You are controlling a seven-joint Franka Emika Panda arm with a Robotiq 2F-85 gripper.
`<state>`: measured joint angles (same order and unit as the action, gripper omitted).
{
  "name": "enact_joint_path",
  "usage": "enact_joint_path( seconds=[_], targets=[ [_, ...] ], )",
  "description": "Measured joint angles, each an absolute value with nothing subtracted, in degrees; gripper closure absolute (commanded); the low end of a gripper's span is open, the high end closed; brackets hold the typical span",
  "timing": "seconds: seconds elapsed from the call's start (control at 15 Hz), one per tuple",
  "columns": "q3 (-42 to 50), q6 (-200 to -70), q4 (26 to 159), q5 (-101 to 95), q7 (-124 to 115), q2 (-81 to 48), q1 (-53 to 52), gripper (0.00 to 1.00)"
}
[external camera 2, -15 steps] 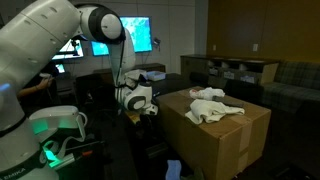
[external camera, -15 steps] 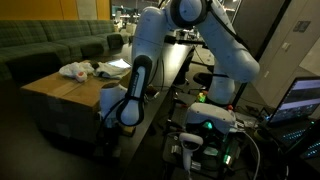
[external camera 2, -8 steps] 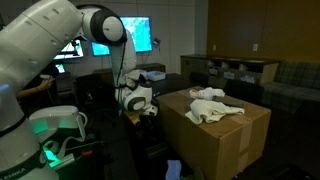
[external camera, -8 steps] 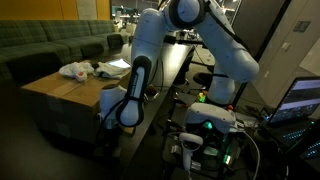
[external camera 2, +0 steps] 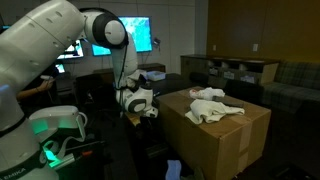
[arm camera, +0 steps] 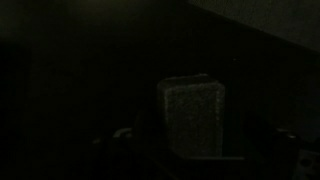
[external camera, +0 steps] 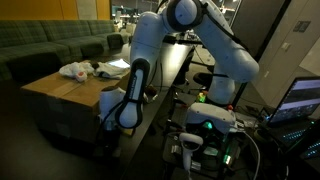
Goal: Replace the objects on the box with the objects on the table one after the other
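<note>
The tan box (external camera: pixel 62 90) (external camera 2: pixel 230 135) carries crumpled white cloth-like objects (external camera: pixel 73 70) (external camera 2: pixel 212 105) on its flat top. The long black table (external camera: pixel 178 62) (external camera 2: pixel 165 82) runs behind the arm. My gripper (external camera: pixel 113 122) (external camera 2: pixel 149 112) hangs low beside the box's side, below the level of its top and touching nothing that I can see. The wrist view is almost black. There a dim grey upright block (arm camera: pixel 190 115) shows between two faint fingertips (arm camera: pixel 122 133) set far apart, so the gripper is open and holds nothing.
A green sofa (external camera: pixel 50 42) stands behind the box. The robot's base with a green light (external camera: pixel 208 128) (external camera 2: pixel 55 128) sits close by. Monitors (external camera 2: pixel 140 35) glow at the back, and a low shelf (external camera 2: pixel 235 68) lies beyond the box.
</note>
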<state>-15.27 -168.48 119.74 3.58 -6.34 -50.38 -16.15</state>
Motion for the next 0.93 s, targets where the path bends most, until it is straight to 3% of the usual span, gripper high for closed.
enact_joint_path(
  seconds=[0.13, 0.27, 0.33, 0.53, 0.67, 0.93],
  targets=[
    [-15.2, -168.5, 119.4, 3.6, -6.3, -50.9, -16.2, 0.04],
    [-15.1, -168.5, 119.2, 3.6, -6.3, -51.0, -16.2, 0.29],
    [-15.1, -168.5, 119.2, 3.6, -6.3, -51.0, -16.2, 0.29],
    [-15.1, -168.5, 119.1, 3.6, -6.3, -51.0, -16.2, 0.55],
    [-15.0, -168.5, 118.9, 3.6, -6.3, -51.0, -16.2, 0.67],
    [-15.1, -168.5, 118.9, 3.6, -6.3, -50.7, -16.2, 0.69]
  ],
)
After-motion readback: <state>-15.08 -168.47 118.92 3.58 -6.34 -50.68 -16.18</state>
